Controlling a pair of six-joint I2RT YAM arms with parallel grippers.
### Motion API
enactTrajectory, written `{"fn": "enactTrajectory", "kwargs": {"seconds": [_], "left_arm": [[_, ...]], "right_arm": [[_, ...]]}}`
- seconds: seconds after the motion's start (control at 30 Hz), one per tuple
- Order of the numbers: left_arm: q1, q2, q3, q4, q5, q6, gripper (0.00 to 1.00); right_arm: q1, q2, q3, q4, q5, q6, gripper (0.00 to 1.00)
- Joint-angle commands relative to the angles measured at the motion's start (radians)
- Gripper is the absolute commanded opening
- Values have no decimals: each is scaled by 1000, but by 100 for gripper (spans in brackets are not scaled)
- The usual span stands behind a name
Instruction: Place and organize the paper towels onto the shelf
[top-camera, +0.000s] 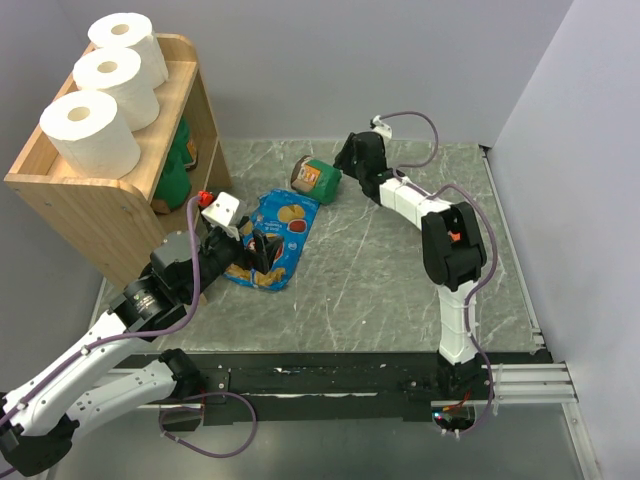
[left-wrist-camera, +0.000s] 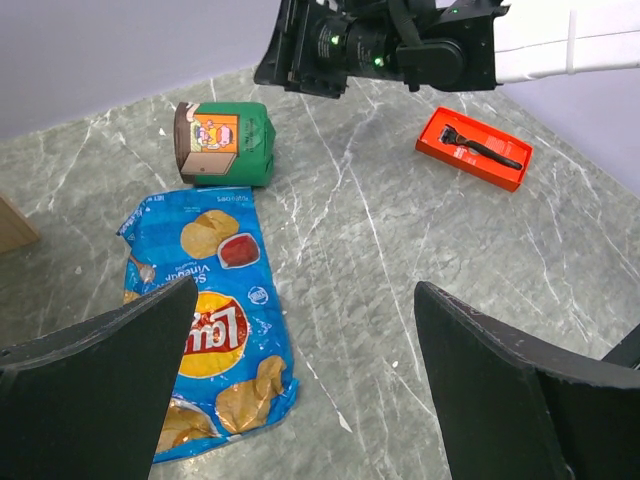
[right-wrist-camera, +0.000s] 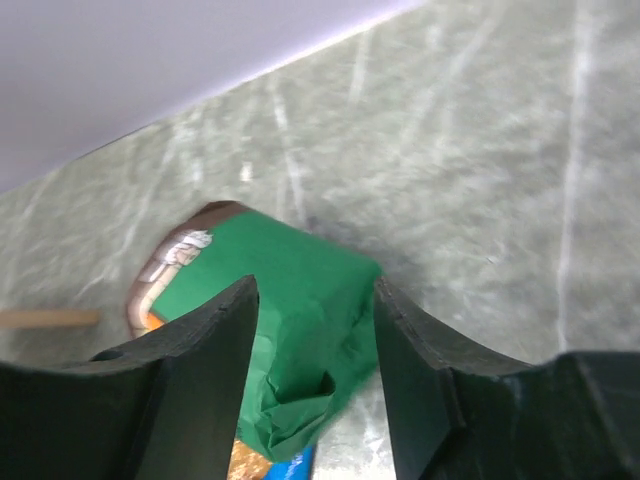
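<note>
Grey marble bench (top-camera: 380, 270) carries a blue chip bag (top-camera: 285, 215) near its middle. Left of the bag stands the shelf (top-camera: 100, 210), with three white paper towels (top-camera: 92, 130) lined along its top tray and green rolls (top-camera: 172, 178) on a lower tier. Just beyond the bag a last green roll (top-camera: 316, 178) lies on its side, showing between the spread fingers of the right tool (right-wrist-camera: 315, 295). The left tool (left-wrist-camera: 305, 295) hangs wide open over the bag

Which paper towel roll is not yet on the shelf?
The green roll lying on the table beside the blue chip bag. The white rolls and other green ones sit on the shelf.
</note>
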Motion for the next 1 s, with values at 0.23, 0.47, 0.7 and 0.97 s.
{"fn": "enactTrajectory", "kwargs": {"seconds": [0.23,0.47,0.7,0.97], "left_arm": [[-1,16,-4,42,-7,8,96],[1,22,-12,50,-7,8,96],[1,34,-7,50,1,7,96],[-1,39,-7,47,3,10,96]], "right_arm": [[-22,-94,-144,192,-292,105,81],[-28,-96,-305,394,-416,156,89],[-36,-64,-310,480,-482,127,88],[-45,-24,-224,443,-491,108,88]]}}
